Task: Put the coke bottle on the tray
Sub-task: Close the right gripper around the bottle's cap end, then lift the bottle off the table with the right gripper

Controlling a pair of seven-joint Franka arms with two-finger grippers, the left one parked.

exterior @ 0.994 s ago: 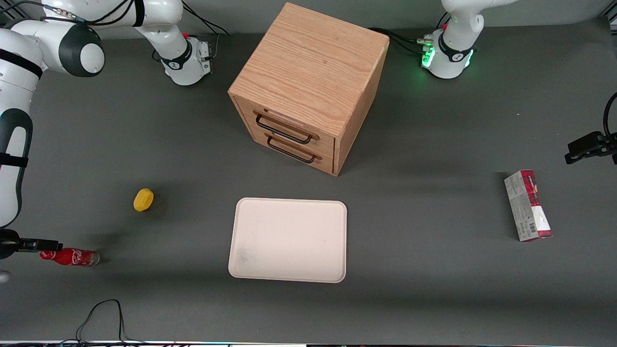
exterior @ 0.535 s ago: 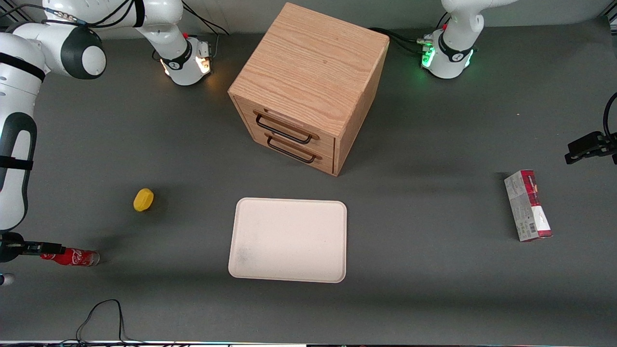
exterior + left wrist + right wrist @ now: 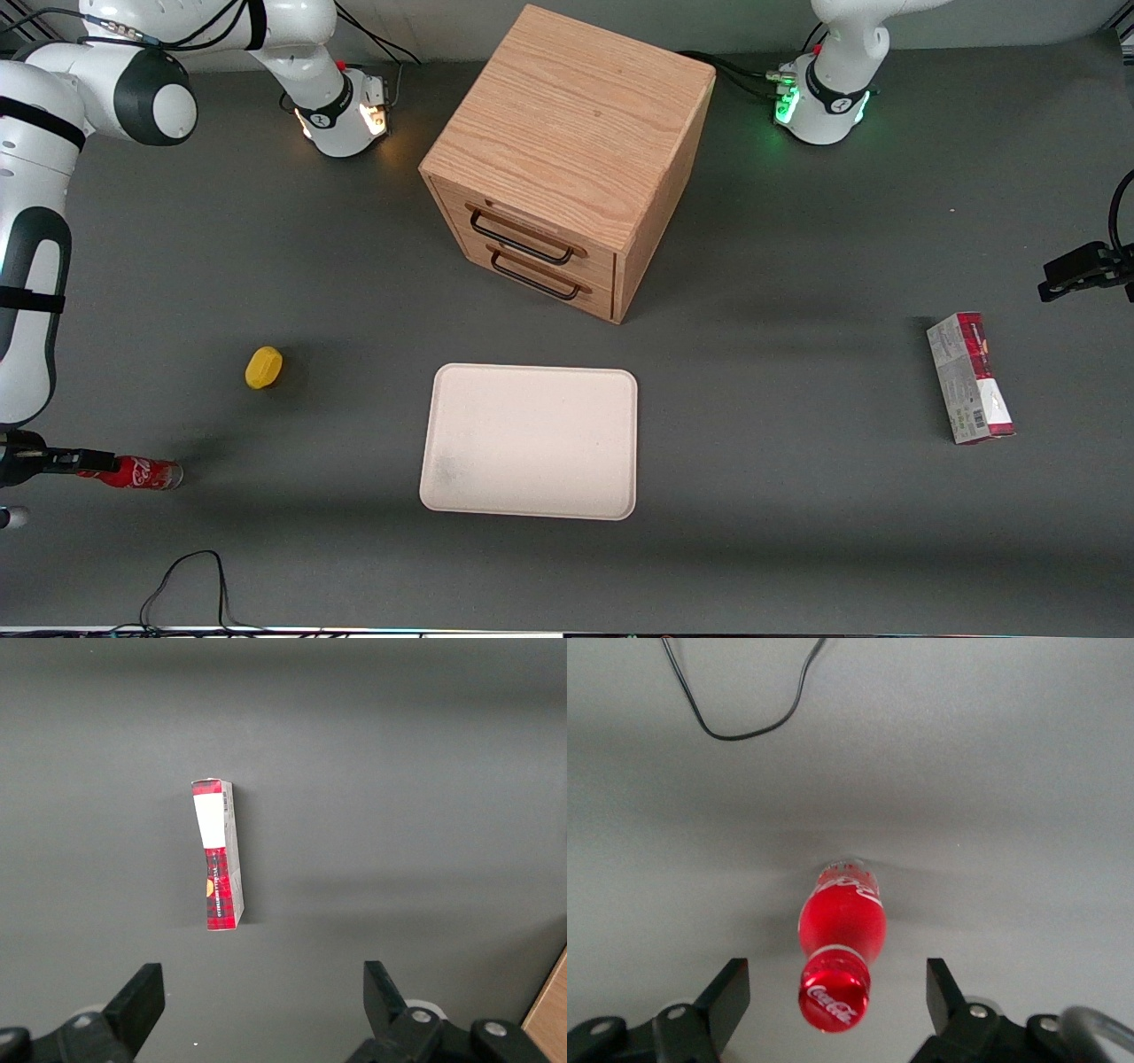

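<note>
Well above the dark grey tabletop is the gripper [image 3: 830,992] at the working arm's end, fingers [image 3: 728,990] spread wide around the upright coke bottle [image 3: 842,935] (cap hidden in front view), well apart from the tray [image 3: 530,440].

Bottle [image 3: 841,943]: red body, red cap with white script, white script on the body, clear base. Tray [image 3: 530,440]: cream-white, faint grey smudge. Cabinet [image 3: 567,151]: light oak woodgrain with black handles. Carton [image 3: 969,377]: red and grey, with a white panel and dark red check pattern. Small yellow object [image 3: 263,367]. Table [image 3: 797,496]: dark grey. Gripper [image 3: 833,1001], at the bottle's cap: black fingers spread wide.
</note>
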